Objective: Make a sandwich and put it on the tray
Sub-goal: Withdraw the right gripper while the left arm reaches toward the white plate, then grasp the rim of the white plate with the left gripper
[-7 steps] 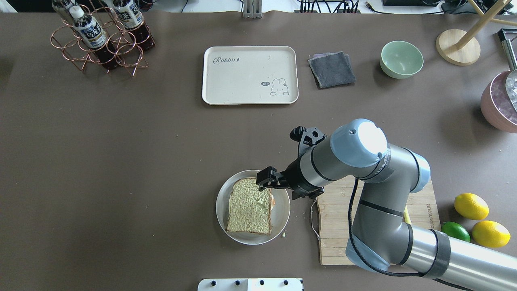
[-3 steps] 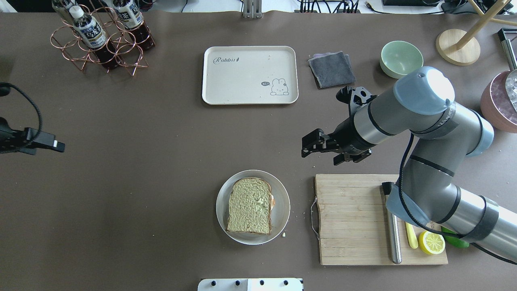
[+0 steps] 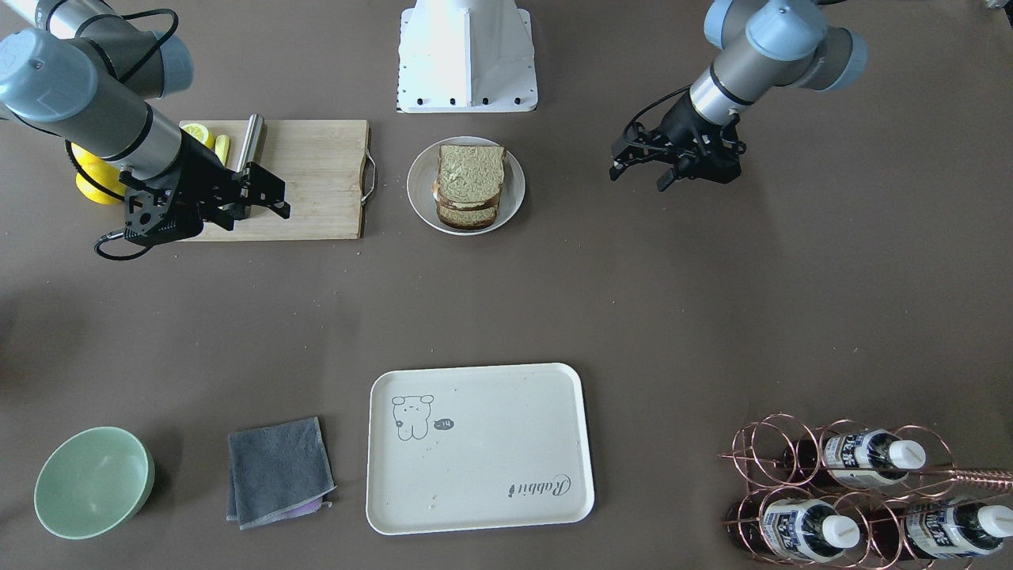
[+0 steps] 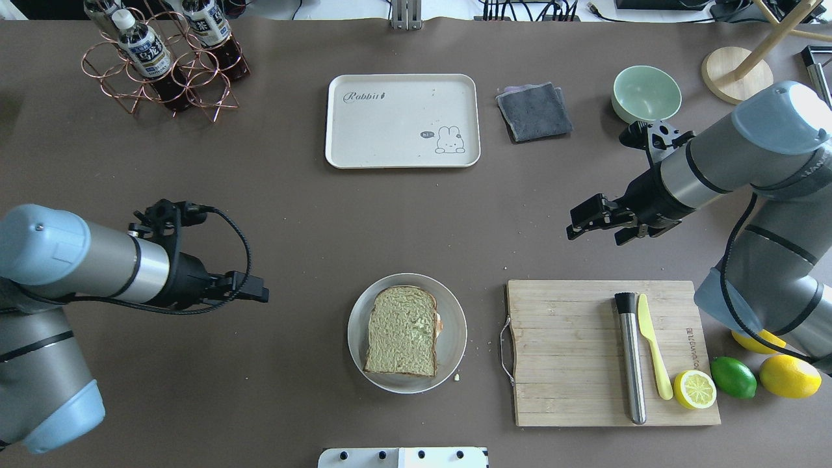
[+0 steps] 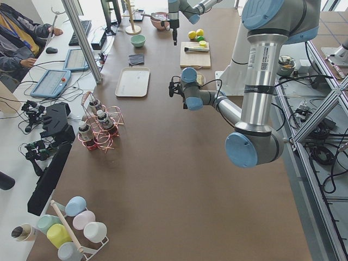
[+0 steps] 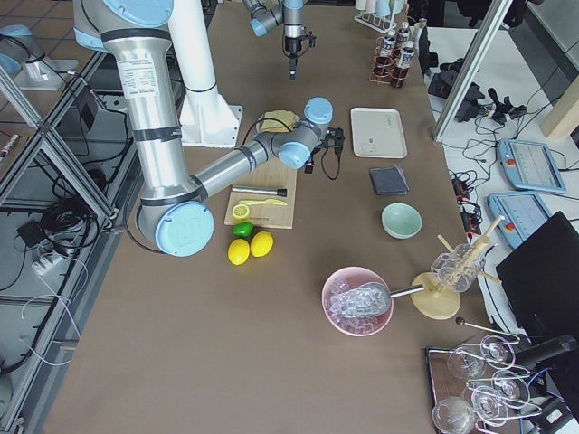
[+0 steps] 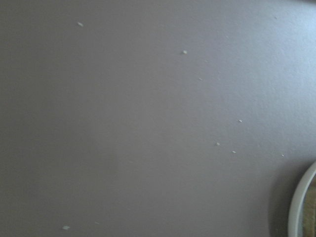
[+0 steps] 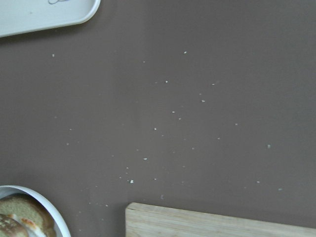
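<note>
The sandwich (image 4: 403, 331), two greenish bread slices with egg showing at its right edge, lies on a round white plate (image 4: 455, 354) near the table's front middle; it also shows in the front view (image 3: 468, 184). The cream tray (image 4: 390, 130) lies bare at the back middle. My left gripper (image 4: 260, 296) hangs left of the plate, apart from it, and looks open and empty. My right gripper (image 4: 577, 224) is open and empty, above the table behind the cutting board. The left wrist view shows only the plate's rim (image 7: 298, 202).
A wooden cutting board (image 4: 565, 351) right of the plate holds a metal rod (image 4: 630, 357), a yellow knife (image 4: 650, 344) and a lemon half (image 4: 694, 389). A grey cloth (image 4: 534, 112), green bowl (image 4: 645, 94) and bottle rack (image 4: 162, 58) stand at the back.
My right gripper has drawn away from the plate, to the right and back, uncovering the cutting board. My left arm has come in from the left toward the plate.
</note>
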Motion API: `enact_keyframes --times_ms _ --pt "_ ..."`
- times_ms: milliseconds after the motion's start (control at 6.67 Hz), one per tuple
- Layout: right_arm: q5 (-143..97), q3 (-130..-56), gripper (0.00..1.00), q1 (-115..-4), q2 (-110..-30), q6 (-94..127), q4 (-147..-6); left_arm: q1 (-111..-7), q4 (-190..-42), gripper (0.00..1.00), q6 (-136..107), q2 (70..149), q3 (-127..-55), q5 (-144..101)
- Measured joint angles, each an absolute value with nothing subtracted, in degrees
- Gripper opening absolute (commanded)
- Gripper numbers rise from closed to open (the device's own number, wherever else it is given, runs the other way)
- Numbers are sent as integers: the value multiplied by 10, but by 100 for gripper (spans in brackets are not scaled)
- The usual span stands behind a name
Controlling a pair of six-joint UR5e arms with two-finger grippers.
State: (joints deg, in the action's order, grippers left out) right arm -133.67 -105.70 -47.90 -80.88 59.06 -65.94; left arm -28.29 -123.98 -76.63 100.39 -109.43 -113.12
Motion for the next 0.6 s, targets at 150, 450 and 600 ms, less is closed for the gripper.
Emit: enact_keyframes --times_ms 150,450,600 --pt "-1341 -1055 100 -492 -831 549 -660 -247 -1201 80 -775 1062 -1076 -1101" --pt "-1345 -1056 100 -505 -864 511 -656 -212 -1163 52 -777 1122 -1047 -1066" --pt "-1346 -1059 100 -508 -876 504 -655 -208 -1159 51 -776 1129 -1040 -1061"
